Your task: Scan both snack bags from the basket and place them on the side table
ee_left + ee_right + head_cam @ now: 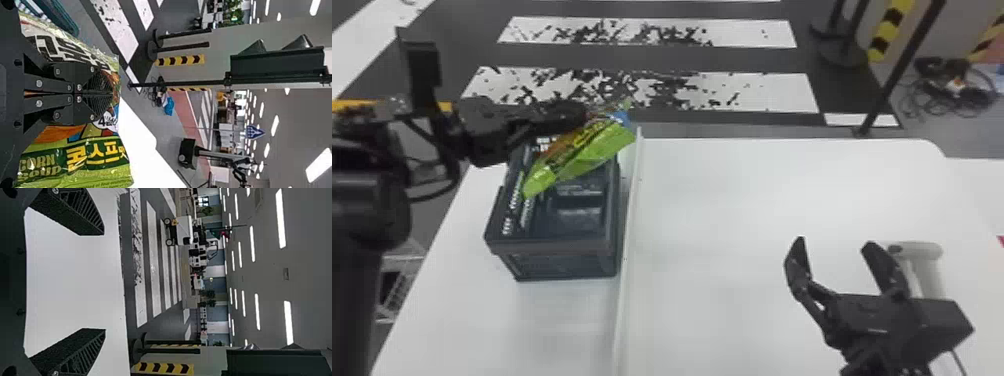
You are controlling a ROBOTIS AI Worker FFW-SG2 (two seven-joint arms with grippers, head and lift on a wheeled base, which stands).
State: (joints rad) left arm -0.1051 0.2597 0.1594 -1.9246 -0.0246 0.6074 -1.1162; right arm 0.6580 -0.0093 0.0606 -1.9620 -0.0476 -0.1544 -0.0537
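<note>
**A snack bag (587,157) hung over the basket (552,246)**

The left gripper (582,114) had its jaws clenched on the bag, the two sides pressed together with the shiny wrapper between them. In the left wrist view the wrapper spread out to both sides of the jaws, mostly green, with orange and white parts. The bag slanted below the left jaws, partly over the mouth of the dark basket. Under them the basket stood upright on a white surface (557,325), just beside a raised strip (627,260).

The right gripper (835,241) was released, its jaws parted wide with nothing between them, above the other white surface (757,200) across the strip. Just to the right of those jaws was a pale scanner (929,267), partly hidden behind the gripper. Beyond both pairs of jaws ran a dark floor (757,56) with white stripes.
</note>
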